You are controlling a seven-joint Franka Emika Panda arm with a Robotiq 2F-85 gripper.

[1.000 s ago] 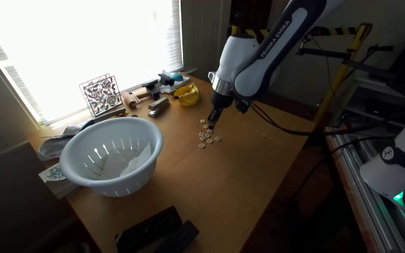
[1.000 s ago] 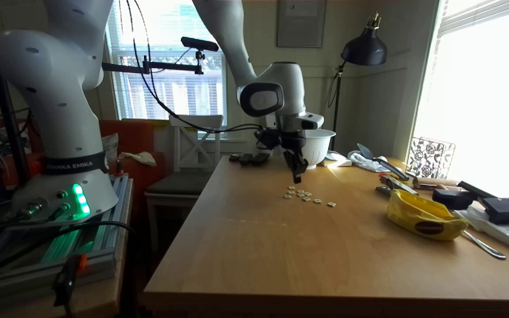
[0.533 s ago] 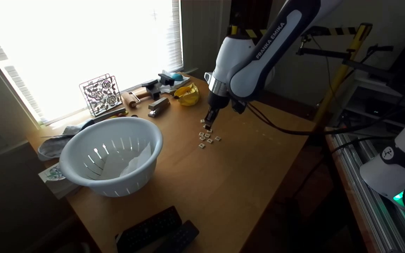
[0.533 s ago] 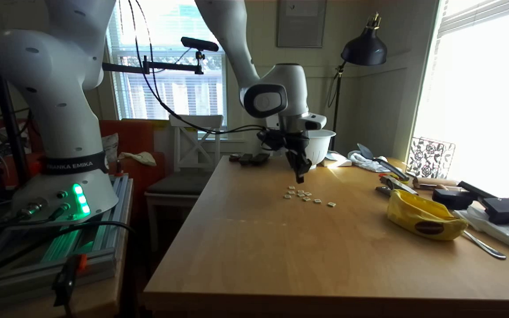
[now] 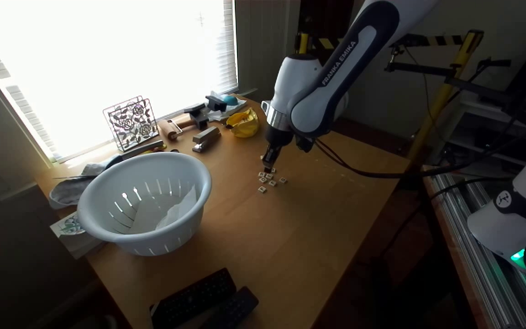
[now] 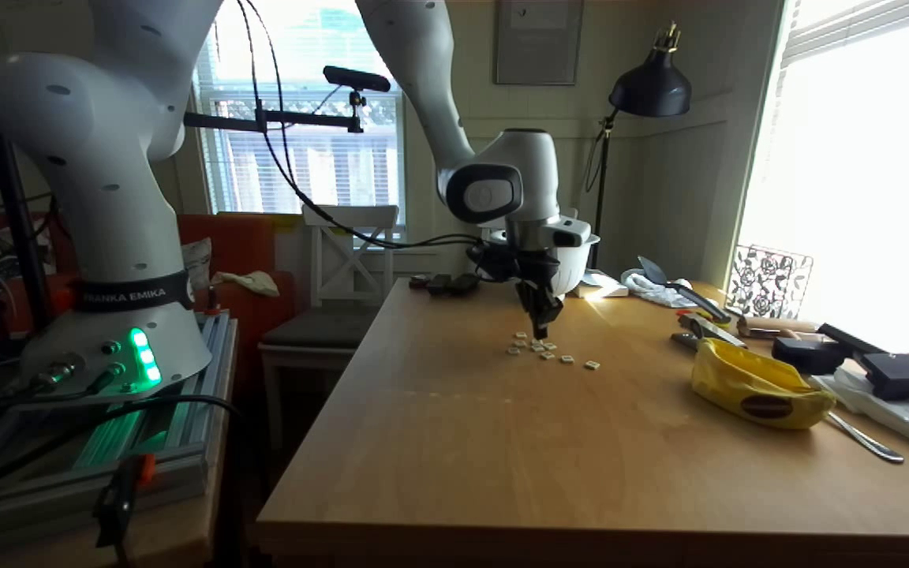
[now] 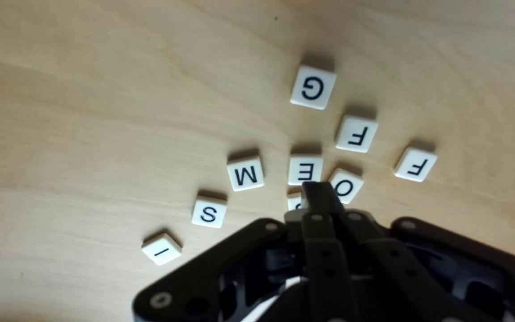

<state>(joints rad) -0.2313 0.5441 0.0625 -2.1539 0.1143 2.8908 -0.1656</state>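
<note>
My gripper [image 7: 322,197] points down with its fingers together, and no object shows in it. In both exterior views the gripper [image 5: 267,168] [image 6: 540,331] is just above a loose group of small white letter tiles on the wooden table. In the wrist view, the fingertips overlap the lower edge of the E tile [image 7: 306,169] and the side of the O tile [image 7: 346,185]. A tile [image 7: 294,202] beneath is mostly hidden by the fingers. Around them lie M [image 7: 245,173], S [image 7: 209,211], I [image 7: 161,249], G [image 7: 313,87] and two F tiles [image 7: 356,133] [image 7: 415,164].
A white colander [image 5: 144,237] holding something pale stands on the table [image 6: 533,465]. Black remote-like objects [image 5: 194,297] lie near the table's end. A stapler [image 5: 206,138], a yellow banana-shaped pouch [image 6: 754,386] and a rose-patterned metal holder [image 5: 131,123] line the window side.
My gripper has moved sideways over the tiles, towards the window side, and then lower, close above them. Its fingers look together throughout. The tiles look unmoved.
</note>
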